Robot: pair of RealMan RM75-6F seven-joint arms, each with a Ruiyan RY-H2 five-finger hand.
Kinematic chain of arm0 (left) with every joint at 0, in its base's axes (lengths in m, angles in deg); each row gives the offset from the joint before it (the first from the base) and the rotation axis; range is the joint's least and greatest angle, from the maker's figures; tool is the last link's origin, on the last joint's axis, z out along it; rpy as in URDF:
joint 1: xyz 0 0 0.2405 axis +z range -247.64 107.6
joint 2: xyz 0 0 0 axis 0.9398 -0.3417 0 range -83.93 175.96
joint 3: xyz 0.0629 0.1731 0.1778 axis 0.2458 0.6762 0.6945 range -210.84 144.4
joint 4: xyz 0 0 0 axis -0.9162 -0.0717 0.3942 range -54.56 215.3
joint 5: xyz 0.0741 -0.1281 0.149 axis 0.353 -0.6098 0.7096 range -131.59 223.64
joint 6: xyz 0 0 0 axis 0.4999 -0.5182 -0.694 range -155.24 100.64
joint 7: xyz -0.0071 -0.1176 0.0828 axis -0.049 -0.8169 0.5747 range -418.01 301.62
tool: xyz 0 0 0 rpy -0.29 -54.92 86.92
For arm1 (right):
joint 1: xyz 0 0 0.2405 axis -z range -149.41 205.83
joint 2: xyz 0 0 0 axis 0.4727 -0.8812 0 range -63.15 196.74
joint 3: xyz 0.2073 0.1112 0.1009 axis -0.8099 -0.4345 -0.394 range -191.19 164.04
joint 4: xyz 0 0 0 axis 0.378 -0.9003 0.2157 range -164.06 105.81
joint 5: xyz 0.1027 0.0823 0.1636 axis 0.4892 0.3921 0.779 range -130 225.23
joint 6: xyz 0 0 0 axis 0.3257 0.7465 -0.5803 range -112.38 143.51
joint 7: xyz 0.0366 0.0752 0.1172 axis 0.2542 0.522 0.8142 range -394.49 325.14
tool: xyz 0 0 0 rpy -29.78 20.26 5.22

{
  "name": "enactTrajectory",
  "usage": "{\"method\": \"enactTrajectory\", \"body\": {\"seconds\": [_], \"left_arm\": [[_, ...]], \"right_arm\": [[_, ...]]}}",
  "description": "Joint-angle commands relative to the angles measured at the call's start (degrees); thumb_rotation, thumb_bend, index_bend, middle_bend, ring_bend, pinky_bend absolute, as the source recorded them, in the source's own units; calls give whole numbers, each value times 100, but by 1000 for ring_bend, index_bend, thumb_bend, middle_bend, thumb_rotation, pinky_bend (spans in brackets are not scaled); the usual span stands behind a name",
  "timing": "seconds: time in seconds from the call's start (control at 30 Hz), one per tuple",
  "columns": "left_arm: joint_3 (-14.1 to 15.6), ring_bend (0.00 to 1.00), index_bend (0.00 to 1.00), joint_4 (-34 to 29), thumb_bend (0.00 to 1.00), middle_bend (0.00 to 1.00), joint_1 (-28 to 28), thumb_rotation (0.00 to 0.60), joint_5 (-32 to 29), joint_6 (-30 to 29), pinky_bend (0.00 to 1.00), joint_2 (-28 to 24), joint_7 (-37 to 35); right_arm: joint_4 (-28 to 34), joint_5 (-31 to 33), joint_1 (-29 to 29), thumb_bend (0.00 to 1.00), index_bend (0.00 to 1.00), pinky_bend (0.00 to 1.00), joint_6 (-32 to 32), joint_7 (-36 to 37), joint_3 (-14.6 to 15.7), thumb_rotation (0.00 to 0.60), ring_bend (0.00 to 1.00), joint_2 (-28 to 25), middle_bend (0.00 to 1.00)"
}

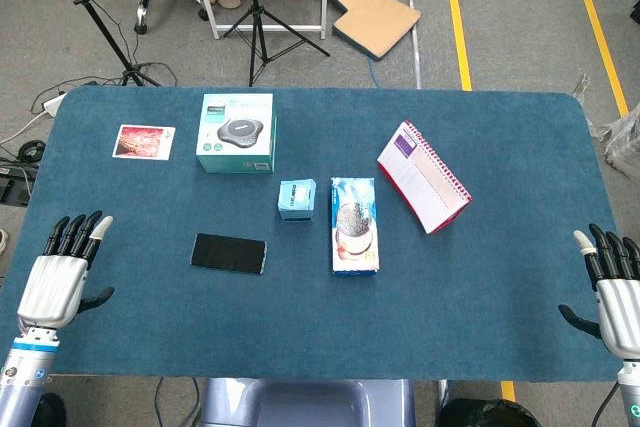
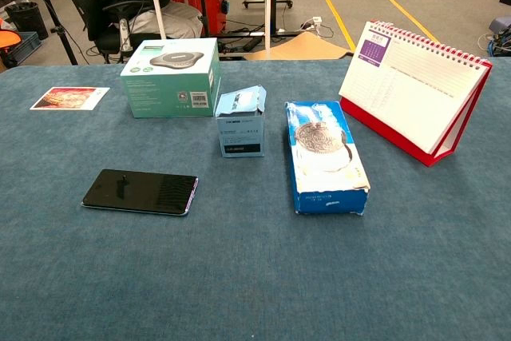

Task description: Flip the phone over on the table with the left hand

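- Left hand (image 1: 62, 272) at the near left edge of the blue-felt table (image 1: 500, 327); fingers apart, holding nothing.
- Right hand (image 1: 612, 282) at the near right edge, likewise spread and empty.
- Flat black rectangular phone (image 1: 228, 253) lies dark glossy face up, untouched, to the right of the left hand and slightly further in; long axis runs left-right.
- Left hand clearly nearer; flip not yet begun.

Left hand (image 1: 60, 277), right hand (image 1: 612, 282) both raised, fingers extended, empty
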Motion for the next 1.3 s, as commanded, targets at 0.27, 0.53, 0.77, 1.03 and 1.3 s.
{"method": "enactTrajectory", "body": {"seconds": [0.27, 0.53, 0.77, 1.03, 1.3], "left_arm": [[-110, 0, 0, 47, 0, 0, -85, 600, 9, 278, 0, 96, 62], [-603, 0, 1, -155, 0, 0, -987, 600, -750, 1534, 0, 813, 1623], [-1020, 0, 150, 224, 0, 148, -1687, 600, -1953, 2056, 0, 2008, 2994], [-1161, 0, 181, 541, 85, 182, -2037, 600, -2686, 2178, 0, 2537, 3318], [-1122, 0, 182, 663, 126, 183, -2267, 600, -2980, 2277, 0, 2747, 3317]], "right_arm": [[19, -22, 23, 0, 0, 0, 25, 1, 17, 600, 0, -16, 0], [41, -51, 18, 0, 0, 0, 29, 31, 15, 600, 0, -27, 0], [9, 27, -38, 0, 0, 0, -116, 6, 14, 600, 0, -4, 0], [-18, 86, -55, 0, 0, 0, -169, 24, 5, 600, 0, 4, 0], [-20, 102, -68, 0, 0, 0, -195, 16, 7, 600, 0, 12, 0]]}}
